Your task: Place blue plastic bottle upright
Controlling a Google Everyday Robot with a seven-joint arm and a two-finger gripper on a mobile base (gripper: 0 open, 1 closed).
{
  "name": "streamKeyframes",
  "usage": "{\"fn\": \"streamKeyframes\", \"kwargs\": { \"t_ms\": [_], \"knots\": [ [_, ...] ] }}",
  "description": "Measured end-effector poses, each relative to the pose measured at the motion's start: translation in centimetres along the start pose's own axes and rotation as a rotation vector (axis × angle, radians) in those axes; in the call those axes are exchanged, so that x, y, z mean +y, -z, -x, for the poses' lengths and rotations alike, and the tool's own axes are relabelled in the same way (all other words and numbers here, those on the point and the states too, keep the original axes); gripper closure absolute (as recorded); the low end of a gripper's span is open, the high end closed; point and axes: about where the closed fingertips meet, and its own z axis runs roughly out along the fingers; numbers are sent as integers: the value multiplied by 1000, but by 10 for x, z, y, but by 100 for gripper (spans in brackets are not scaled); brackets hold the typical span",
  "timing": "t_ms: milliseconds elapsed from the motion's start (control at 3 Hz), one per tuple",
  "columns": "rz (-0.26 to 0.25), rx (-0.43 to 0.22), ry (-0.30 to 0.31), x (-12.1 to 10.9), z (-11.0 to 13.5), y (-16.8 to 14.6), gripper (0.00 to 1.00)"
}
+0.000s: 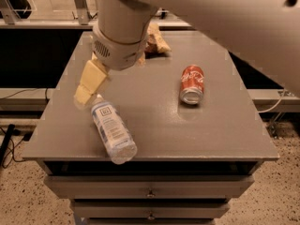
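bottle (112,130) lying near-left, cap end being covered by gripper (87,92) | grip: cannot be told | snack bag (158,42) being half-hidden by arm (123,27)

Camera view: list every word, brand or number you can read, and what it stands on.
No text reads clearly.
blue plastic bottle label: dark square, print blurred.
red can: white script, blurred.
snack bag: mostly hidden, illegible.
gripper, by the bottle's cap end: no markings.

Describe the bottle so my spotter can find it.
On the grey table, look near the front left edge, beside the gripper. The blue plastic bottle lies there on its side: clear, long, pale-labelled, unlike the red soda can to the right.
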Motion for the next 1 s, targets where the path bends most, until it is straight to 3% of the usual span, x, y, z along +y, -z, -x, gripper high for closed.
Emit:
{"fn": "streamKeyframes", "kwargs": {
  "t_ms": [667, 1000],
  "knots": [
    [21, -6, -312, 9, -5, -49, 0],
    [35, 12, -389, 8, -12, -73, 0]
  ]
}}
